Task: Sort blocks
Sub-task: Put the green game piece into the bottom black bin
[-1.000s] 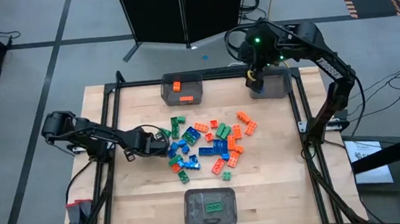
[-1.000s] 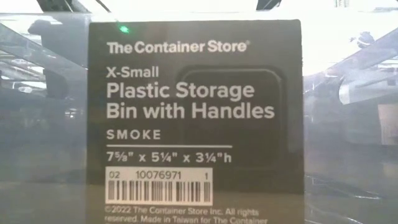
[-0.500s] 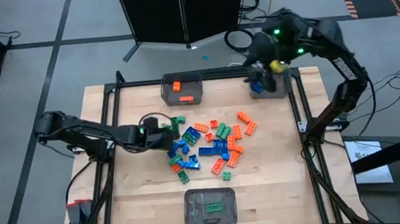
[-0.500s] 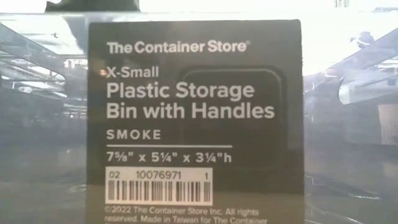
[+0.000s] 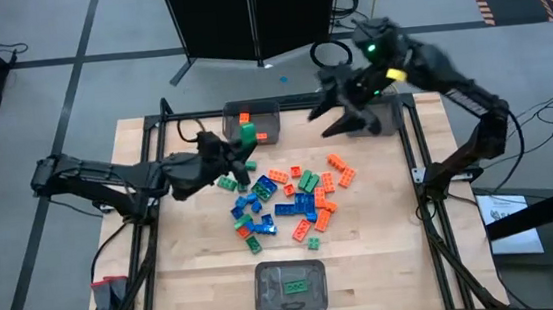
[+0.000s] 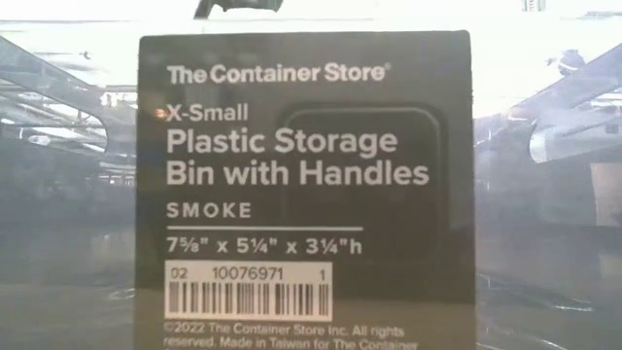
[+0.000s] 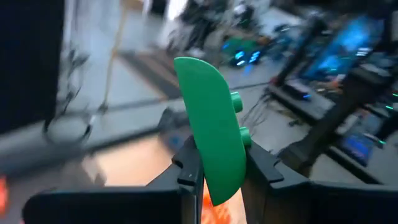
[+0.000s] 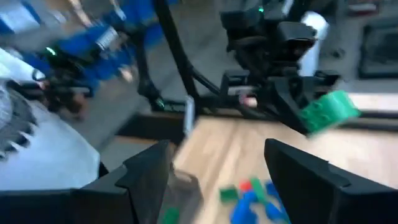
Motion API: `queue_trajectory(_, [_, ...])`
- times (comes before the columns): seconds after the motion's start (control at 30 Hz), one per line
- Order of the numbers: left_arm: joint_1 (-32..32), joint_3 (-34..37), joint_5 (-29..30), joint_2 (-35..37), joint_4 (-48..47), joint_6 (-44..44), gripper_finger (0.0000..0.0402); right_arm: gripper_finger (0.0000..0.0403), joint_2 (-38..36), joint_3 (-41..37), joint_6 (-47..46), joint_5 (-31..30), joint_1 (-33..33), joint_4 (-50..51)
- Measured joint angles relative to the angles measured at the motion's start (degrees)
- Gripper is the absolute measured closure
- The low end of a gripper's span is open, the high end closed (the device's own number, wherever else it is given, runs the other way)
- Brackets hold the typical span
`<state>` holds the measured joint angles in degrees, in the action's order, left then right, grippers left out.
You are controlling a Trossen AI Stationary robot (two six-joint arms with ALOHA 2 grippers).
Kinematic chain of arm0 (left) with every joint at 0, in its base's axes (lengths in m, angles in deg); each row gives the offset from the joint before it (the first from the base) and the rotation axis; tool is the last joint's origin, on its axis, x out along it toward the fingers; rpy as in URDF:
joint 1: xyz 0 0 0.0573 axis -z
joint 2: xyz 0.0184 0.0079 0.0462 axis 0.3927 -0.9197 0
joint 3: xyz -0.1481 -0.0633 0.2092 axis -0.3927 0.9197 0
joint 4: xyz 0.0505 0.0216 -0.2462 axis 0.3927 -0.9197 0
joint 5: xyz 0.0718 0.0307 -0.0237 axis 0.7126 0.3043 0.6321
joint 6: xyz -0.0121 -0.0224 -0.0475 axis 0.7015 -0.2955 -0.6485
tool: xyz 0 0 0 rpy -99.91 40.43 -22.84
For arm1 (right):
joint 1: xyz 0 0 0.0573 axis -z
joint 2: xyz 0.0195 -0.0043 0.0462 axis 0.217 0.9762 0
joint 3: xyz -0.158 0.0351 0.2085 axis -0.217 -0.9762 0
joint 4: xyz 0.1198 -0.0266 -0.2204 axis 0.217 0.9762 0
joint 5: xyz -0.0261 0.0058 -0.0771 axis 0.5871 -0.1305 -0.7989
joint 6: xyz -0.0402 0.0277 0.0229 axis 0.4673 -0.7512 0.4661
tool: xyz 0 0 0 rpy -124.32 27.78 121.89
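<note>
Landmark: the pile of loose blocks [image 5: 285,196] in the middle of the table [image 5: 191,273]; every place below is given against it.
Left gripper [image 5: 241,148]: just beyond the pile's left edge, toward the far side; fingers clamped on a green block [image 5: 247,132], which the left wrist view shows standing upright between the pads [image 7: 211,127].
Far-left bin [image 5: 253,123]: beyond the pile, just past the held green block; two orange blocks inside.
Near bin [image 5: 290,286]: on the near side of the pile, well apart from it; one green block inside, as far as I can tell.
Right gripper [image 5: 341,114]: beyond the pile's right part, beside the far-right bin [image 5: 386,117]; fingers spread and holding nothing, as the right wrist view shows.
Far-right bin contents: hidden by the right arm, cannot tell.
Bins counted: three.
Loose blocks counted: about thirty in the pile, orange, green and blue mixed; overlaps prevent an exact count per colour.
Done: judged early; only three blocks visibly binned, one more in hand.
Left: nearly the whole pile. The held green block sits close to the bin with orange, while green lies in the near bin, so its proper drop is across the pile.
Low view: filled by a bin's label, showing nothing of the blocks.
</note>
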<state>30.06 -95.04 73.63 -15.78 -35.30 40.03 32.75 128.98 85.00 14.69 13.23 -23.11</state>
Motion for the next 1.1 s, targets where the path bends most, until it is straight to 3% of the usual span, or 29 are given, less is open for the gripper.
queue_trajectory(0.1, [0.66, 0.02, -1.6, -0.05, 3.3, 5.28, 0.0344, 0.0147, -2.84, -13.44, -8.53, 0.26, -0.37, -19.76])
queue_trajectory(0.27, [1.49, 0.04, -6.54, -0.08, 6.91, 14.48, 0.0344, 0.0147, -5.39, -32.34, -29.05, -2.94, -0.37, -61.18])
queue_trajectory(0.4, [1.04, 0.04, -10.27, -1.17, 11.49, 19.39, 0.0344, 0.0147, -4.97, -40.65, -37.61, -8.85, -0.79, -77.92])
queue_trajectory(0.57, [-0.72, 0.04, -15.81, -4.47, 15.86, 22.29, 0.0344, 0.0147, -3.12, -42.7, -39.13, -10.1, -3.85, -83.67])
queue_trajectory(0.77, [-3.43, 0.11, -21.43, -7.67, 17.37, 21.9, 0.0344, 0.0147, -2.51, -42.54, -37.44, -10.1, -5.92, -82.71])
queue_trajectory(1.1, [-3.82, 0.15, -23.72, -7.52, 19.38, 21.88, 0.0344, 0.0147, -2.82, -42.34, -35.56, -8.81, -6.01, -79.43])
